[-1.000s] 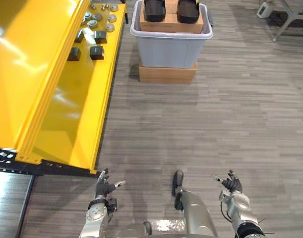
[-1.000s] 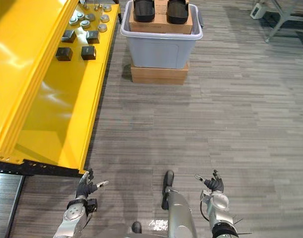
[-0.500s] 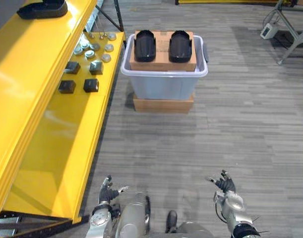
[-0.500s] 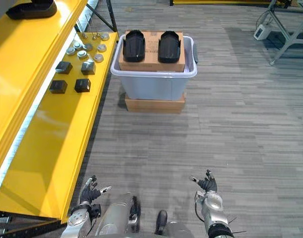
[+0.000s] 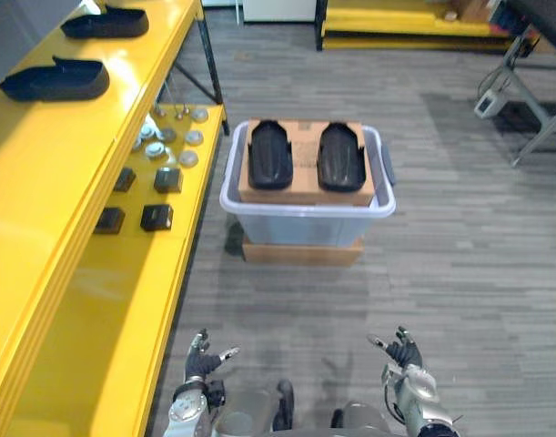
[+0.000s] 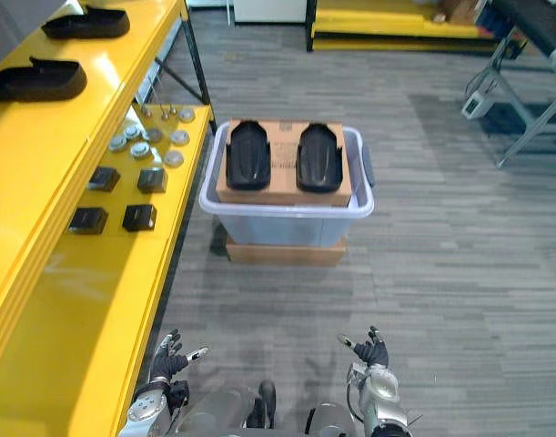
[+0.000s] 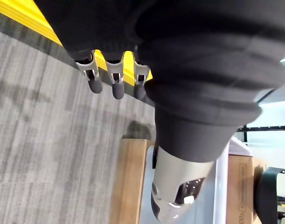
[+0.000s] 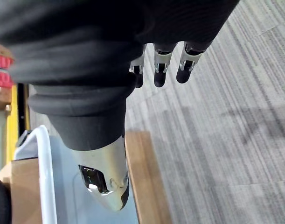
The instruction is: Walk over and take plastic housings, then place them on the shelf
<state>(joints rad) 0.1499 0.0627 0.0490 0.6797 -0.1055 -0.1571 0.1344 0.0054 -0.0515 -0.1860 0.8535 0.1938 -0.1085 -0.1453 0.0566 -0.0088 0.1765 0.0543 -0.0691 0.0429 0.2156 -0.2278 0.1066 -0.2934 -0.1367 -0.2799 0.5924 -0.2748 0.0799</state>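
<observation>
Black plastic housings, two of them, lie side by side on top of a cardboard box (image 5: 306,173): the left housing (image 5: 270,155) and the right housing (image 5: 341,157), both lengthwise and just apart. The box sits inside a grey tub (image 5: 305,228), and the tub stands on a flat brown base (image 5: 302,252) on the grey floor (image 5: 459,264).

We see our left hand (image 5: 200,364) low in the head views, near the edge of the yellow shelf (image 5: 41,191), fingers spread loosely and nothing in them. Our right hand (image 5: 403,353) hangs at the same height on the other side, relaxed and just as empty (its wrist view shows the fingers straight over bare floor). Both hands are well apart from the tub.

On the shelf's upper level lie two more housings, a nearer one (image 5: 55,80) and a farther one (image 5: 105,23). On the lower level we make out small black blocks (image 5: 156,217) and, beyond them, silver round parts (image 5: 168,146).
</observation>
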